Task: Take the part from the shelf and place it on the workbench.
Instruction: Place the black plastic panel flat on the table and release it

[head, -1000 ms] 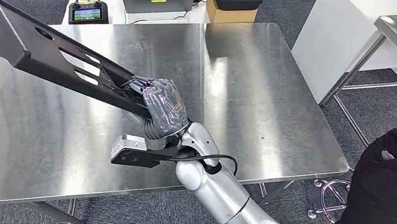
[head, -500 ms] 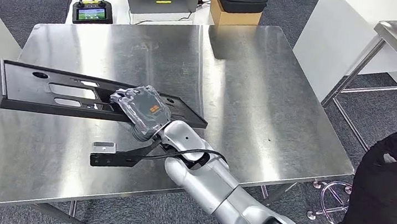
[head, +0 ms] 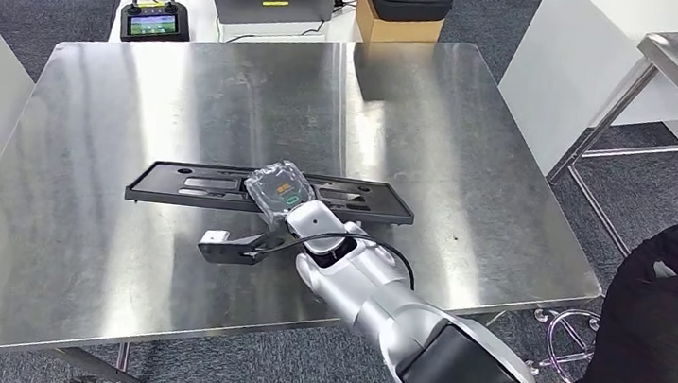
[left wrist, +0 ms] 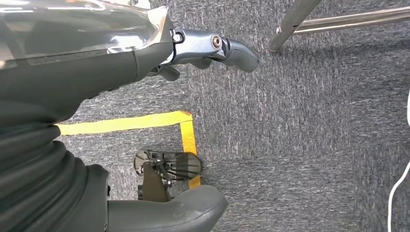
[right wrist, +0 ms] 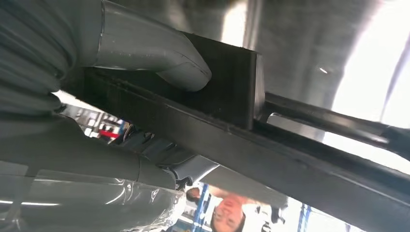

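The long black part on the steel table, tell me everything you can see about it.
The black part is a long, flat, matte panel, plastic by the look of it, with a raised rim and several slots and holes cut through it. It lies crosswise and about level low over or on the steel workbench; contact is unclear. The right hand grips it near the middle, the thumb pressed against one face in the right wrist view.

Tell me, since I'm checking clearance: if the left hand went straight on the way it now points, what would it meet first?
Probably the grey carpet floor. The left hand hangs with nothing in it, fingers towards the floor near a metal table leg; depth is unclear, so the leg might be brushed.
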